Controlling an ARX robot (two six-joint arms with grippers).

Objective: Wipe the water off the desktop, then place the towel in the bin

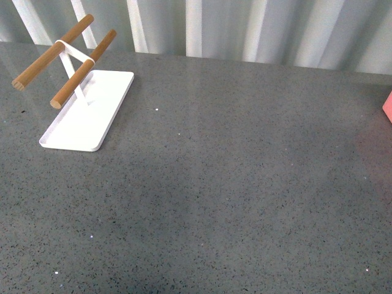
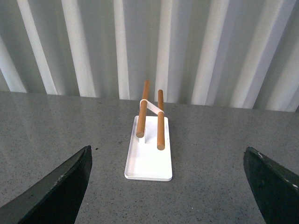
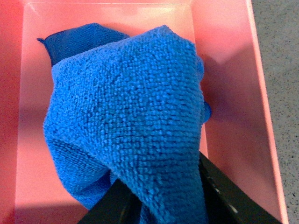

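In the right wrist view the bright blue towel (image 3: pixel 131 116) hangs bunched over the inside of the pink bin (image 3: pixel 229 70). My right gripper (image 3: pixel 161 205) is opening around the towel, its dark fingers (image 3: pixel 224 191) showing on both sides of the cloth. A sliver of the pink bin (image 1: pixel 388 105) shows at the right edge of the front view; neither arm appears there. The speckled dark-grey desktop (image 1: pixel 233 196) shows no water that I can make out. My left gripper (image 2: pixel 168 186) hovers open above the desktop, its two black fingers (image 2: pixel 56 191) wide apart with nothing between them.
A white tray (image 1: pixel 86 113) carrying a rack of two wooden rods (image 1: pixel 82 67) stands at the back left of the desktop; it lies ahead of the left gripper as the tray (image 2: pixel 149 156). A corrugated white wall (image 1: pixel 245 27) runs behind the desktop.
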